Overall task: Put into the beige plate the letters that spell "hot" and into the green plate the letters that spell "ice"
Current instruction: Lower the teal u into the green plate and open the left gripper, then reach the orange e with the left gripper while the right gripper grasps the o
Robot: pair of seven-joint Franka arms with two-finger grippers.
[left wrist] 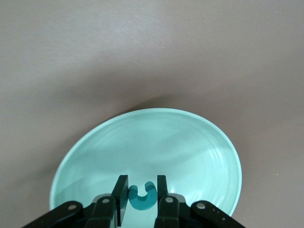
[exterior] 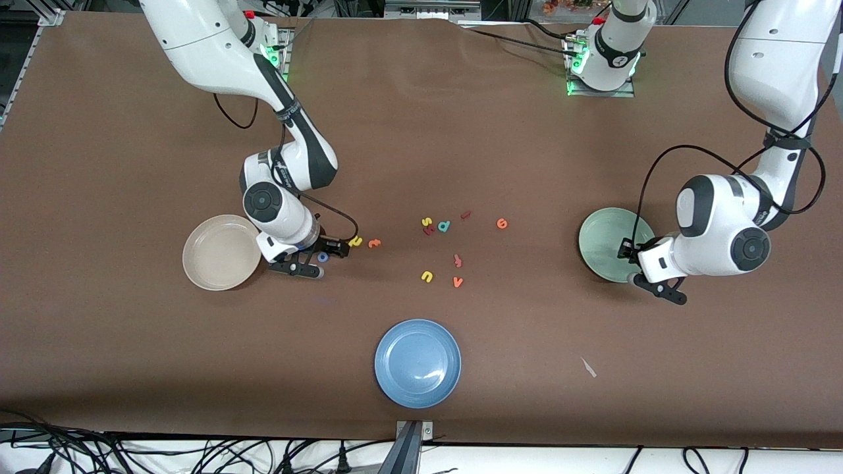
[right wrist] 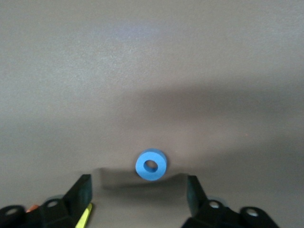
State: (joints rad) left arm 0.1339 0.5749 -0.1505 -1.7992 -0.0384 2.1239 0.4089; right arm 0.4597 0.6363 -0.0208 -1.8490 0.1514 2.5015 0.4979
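No brand or readable label showed on anything; the only readable writing was the foam letters themselves, scattered on the brown table [exterior: 132,131]. The left pincer [left wrist: 142,190] hung low over the green plate [exterior: 602,247] at centre right of the front frame, its jaws narrowly apart with the teal c [left wrist: 142,195] between them; whether they pressed it could not be told, and the c's open side faced away from the wrist. The right pincer [right wrist: 137,190] was at the table, just beside the beige plate [exterior: 220,252] at centre left of that frame, jaws wide apart with the blue o [right wrist: 151,165] lying flat between them, untouched, its hole facing up. Beside that pincer, toward mid-frame, lay the yellow h [exterior: 356,241] and an orange letter [exterior: 374,243]. At mid-frame sat a cluster: a yellow s [exterior: 427,222], a teal d [exterior: 444,226], a dark red i [exterior: 465,214] with its long axis slanted, and an orange e [exterior: 502,224]. Lower lay a yellow u [exterior: 427,276], an orange t [exterior: 457,261] and an orange v [exterior: 458,282]. A blue plate [exterior: 417,363] sat at lower centre.
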